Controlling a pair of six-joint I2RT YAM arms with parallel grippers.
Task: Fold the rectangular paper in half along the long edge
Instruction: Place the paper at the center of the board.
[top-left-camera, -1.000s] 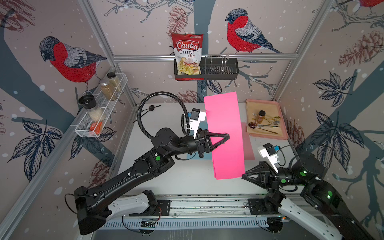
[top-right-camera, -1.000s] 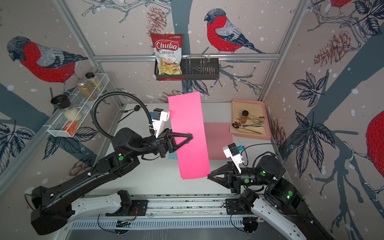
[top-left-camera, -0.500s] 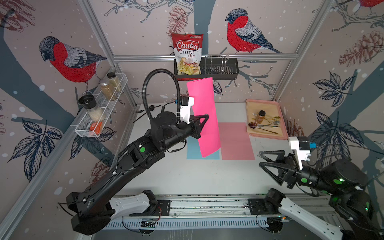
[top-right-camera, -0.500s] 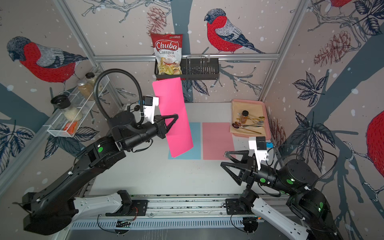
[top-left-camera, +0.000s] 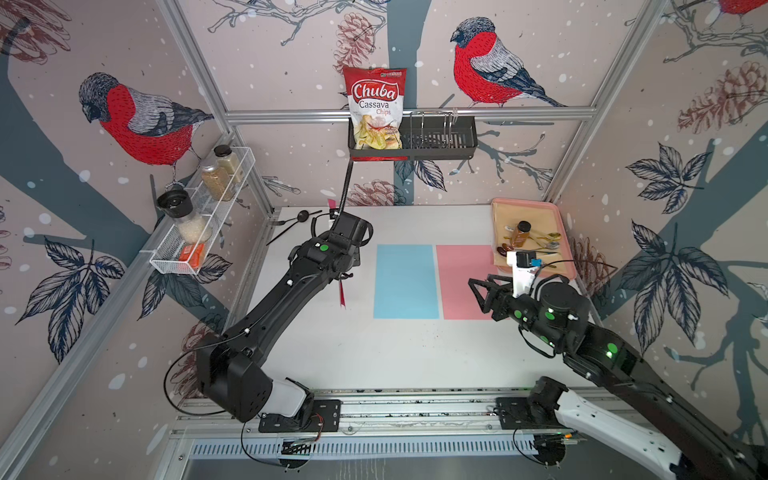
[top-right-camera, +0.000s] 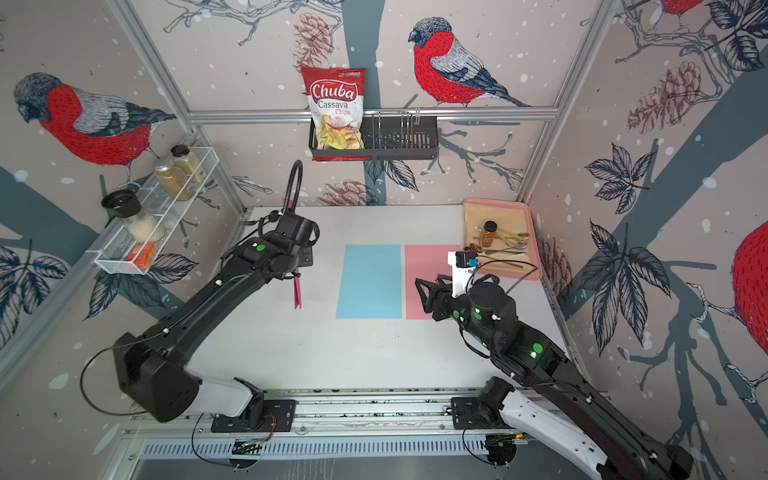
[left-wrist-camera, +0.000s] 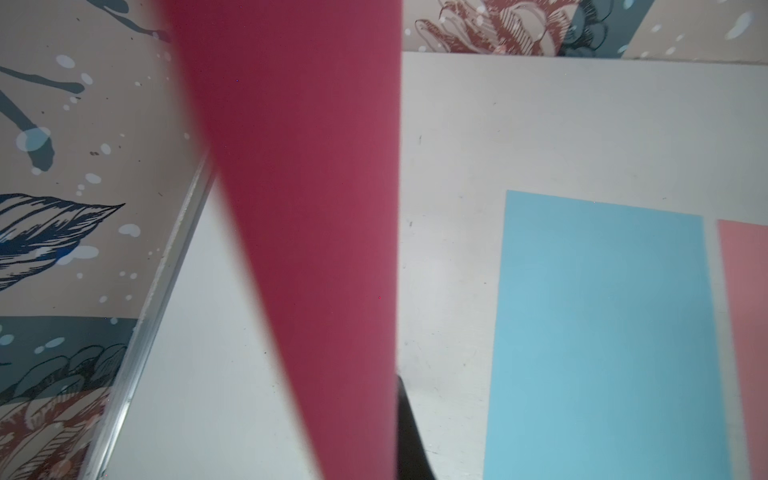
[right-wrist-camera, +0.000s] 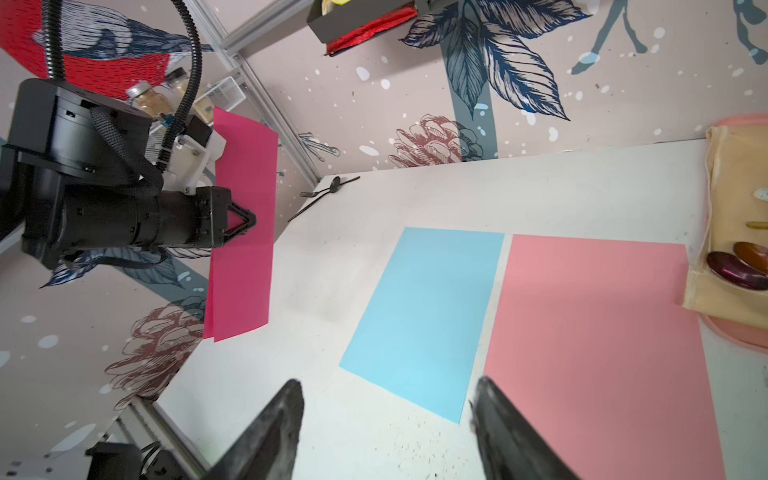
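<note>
A magenta paper (right-wrist-camera: 243, 232) hangs upright over the table's left side, pinched at its middle by my shut left gripper (right-wrist-camera: 248, 219). Two layers show at its lower edge. In both top views it is edge-on, a thin red strip (top-left-camera: 341, 291) (top-right-camera: 296, 291) below the left wrist. In the left wrist view the paper (left-wrist-camera: 316, 208) fills the centre and hides one finger; the other black finger (left-wrist-camera: 409, 436) lies against it. My right gripper (top-left-camera: 478, 297) (right-wrist-camera: 386, 382) is open and empty, far from the magenta paper, above the near edge of the flat sheets.
A blue sheet (top-left-camera: 406, 281) and a pink sheet (top-left-camera: 461, 270) lie flat side by side mid-table. A pink tray (top-left-camera: 523, 202) with cutlery and a bottle sits at the back right. Black cutlery (top-left-camera: 301, 215) lies at the back left. Wall racks hold spice jars (top-left-camera: 216, 174) and a chips bag (top-left-camera: 376, 108).
My left arm swung the magenta paper from the centre to the left and turned it edge-on. The right gripper opened, came off the paper's near corner and moved toward the back of the table.
</note>
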